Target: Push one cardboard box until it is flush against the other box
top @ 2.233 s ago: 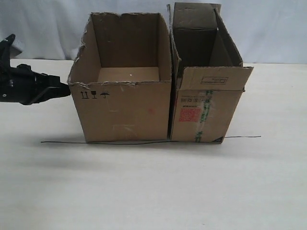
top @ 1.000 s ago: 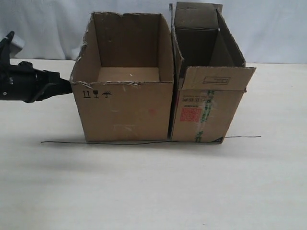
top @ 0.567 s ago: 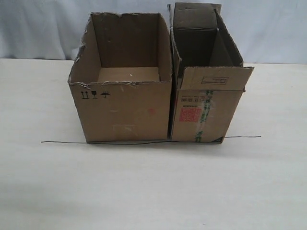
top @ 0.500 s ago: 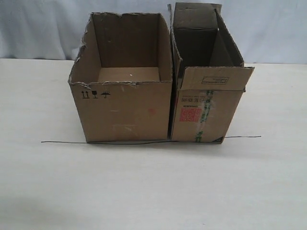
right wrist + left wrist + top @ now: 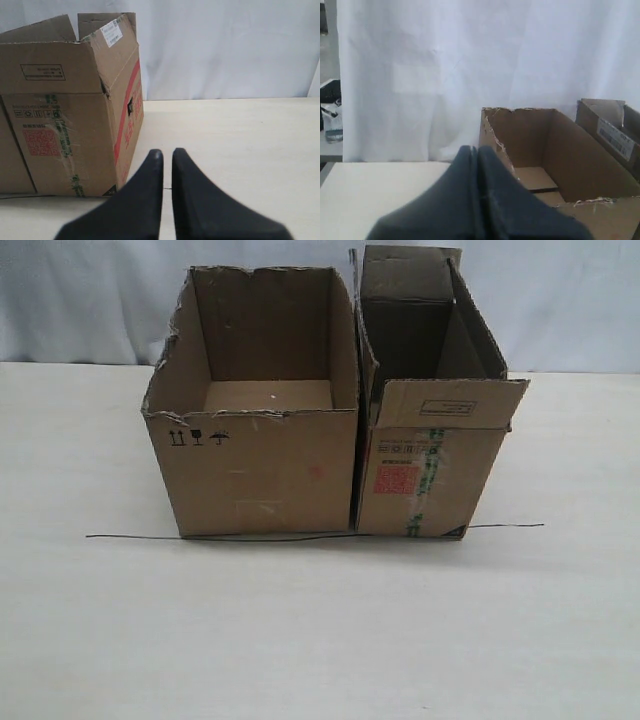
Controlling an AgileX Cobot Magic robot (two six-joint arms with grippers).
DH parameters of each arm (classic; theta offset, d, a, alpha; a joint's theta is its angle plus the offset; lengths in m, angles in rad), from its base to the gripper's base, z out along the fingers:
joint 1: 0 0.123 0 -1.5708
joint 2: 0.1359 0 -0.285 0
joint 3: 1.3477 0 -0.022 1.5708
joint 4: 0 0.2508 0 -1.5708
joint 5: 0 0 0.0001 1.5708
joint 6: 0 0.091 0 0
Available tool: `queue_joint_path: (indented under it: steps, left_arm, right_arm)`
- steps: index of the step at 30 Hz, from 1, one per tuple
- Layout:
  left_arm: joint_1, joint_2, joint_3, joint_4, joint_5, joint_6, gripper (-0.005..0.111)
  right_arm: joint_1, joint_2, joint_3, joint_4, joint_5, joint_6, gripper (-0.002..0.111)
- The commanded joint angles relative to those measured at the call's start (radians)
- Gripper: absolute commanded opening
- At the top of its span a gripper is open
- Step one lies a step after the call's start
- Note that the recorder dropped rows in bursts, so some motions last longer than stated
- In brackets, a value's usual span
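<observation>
The wide cardboard box [image 5: 260, 470] with the ragged rim stands on the table, its right wall against the other box [image 5: 430, 480], the narrower, taller one with a red stamp and green tape. Neither arm shows in the exterior view. In the left wrist view my left gripper [image 5: 476, 150] is shut and empty, off the wide box's [image 5: 560, 145] torn left wall and apart from it; the taller box [image 5: 610, 135] shows beyond. My right gripper [image 5: 167, 152] is shut with nothing in it, hanging over bare table beside the taller box [image 5: 65, 125].
A thin black wire [image 5: 130, 537] lies across the table along the front foot of both boxes. A white curtain [image 5: 560, 300] hangs behind the table. Pale tabletop [image 5: 320, 640] stretches in front of and beside the boxes.
My left gripper, which was pressed against the wide box's left wall, has drawn back to the left and out of the exterior view. The boxes stay side by side.
</observation>
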Motion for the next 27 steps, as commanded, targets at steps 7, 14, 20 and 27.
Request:
queue_joint_path:
  steps: [7,14,20,27]
  left_arm:
    - [-0.074,-0.2,0.124,0.062,-0.117,-0.016,0.0]
    - [-0.26,-0.407,0.402,-0.019,-0.367,-0.02,0.0]
    - [-0.26,-0.407,0.414,-0.016,-0.415,-0.018,0.0]
    - [-0.26,-0.405,0.512,0.883,-0.452,-0.823,0.0]
  right_arm:
    - [0.005,-0.003,0.004,0.0,-0.004,0.0,0.005]
    - [0.005,-0.003,0.004,0.0,-0.004,0.0,0.005]
    - [0.005,-0.003,0.004,0.0,-0.004,0.0,0.005]
    - [0.005,-0.003,0.004,0.0,-0.004,0.0,0.005]
